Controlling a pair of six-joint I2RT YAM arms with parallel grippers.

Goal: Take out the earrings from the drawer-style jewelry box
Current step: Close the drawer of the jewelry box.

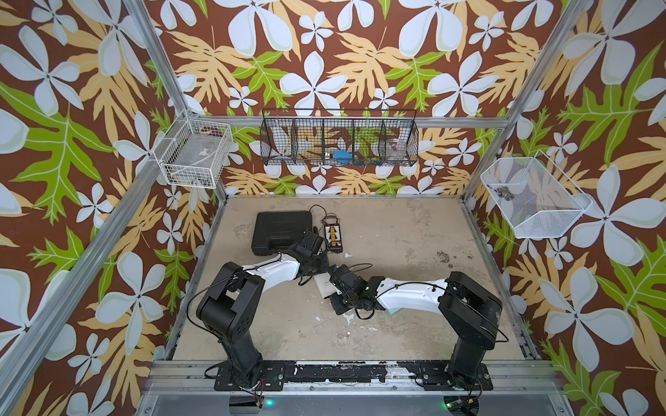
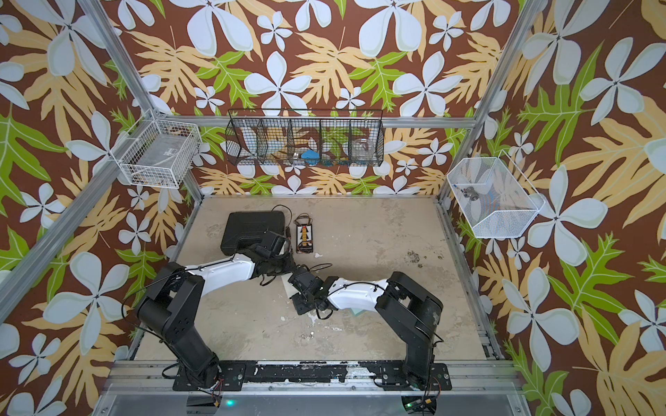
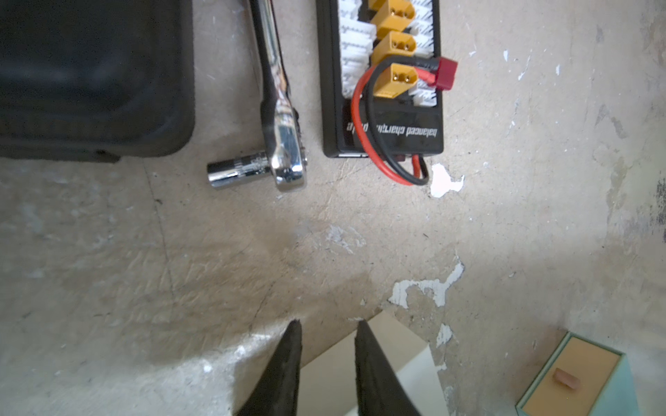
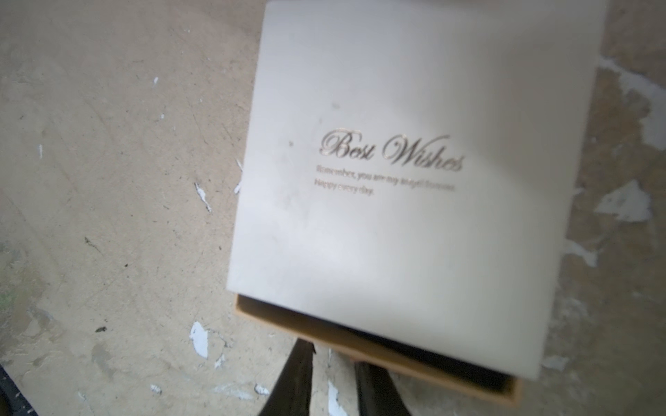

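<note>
- Floral walls close in a scuffed beige surface [image 1: 396, 234] flecked with white paint.
- Left gripper [image 3: 328, 324]: fingers partly open, poised over a corner of the cream box [image 4: 414, 162]; contact cannot be told.
- Right gripper [image 4: 333, 351]: fingers slightly apart at the front of the tan drawer [image 4: 266, 318], which juts a little from the box; whether they pinch anything cannot be told.
- Tiny shiny specks, seemingly the earrings [image 1: 340, 336], lie on the surface well behind both grippers, toward the arm bases; too small to be sure.
- Beyond the left gripper lie a ratchet [image 3: 281, 108], a charging board [image 3: 389, 129] and a black case [image 3: 90, 72].
- A teal box [image 3: 573, 378] sits off to the left gripper's side, apart from it.
</note>
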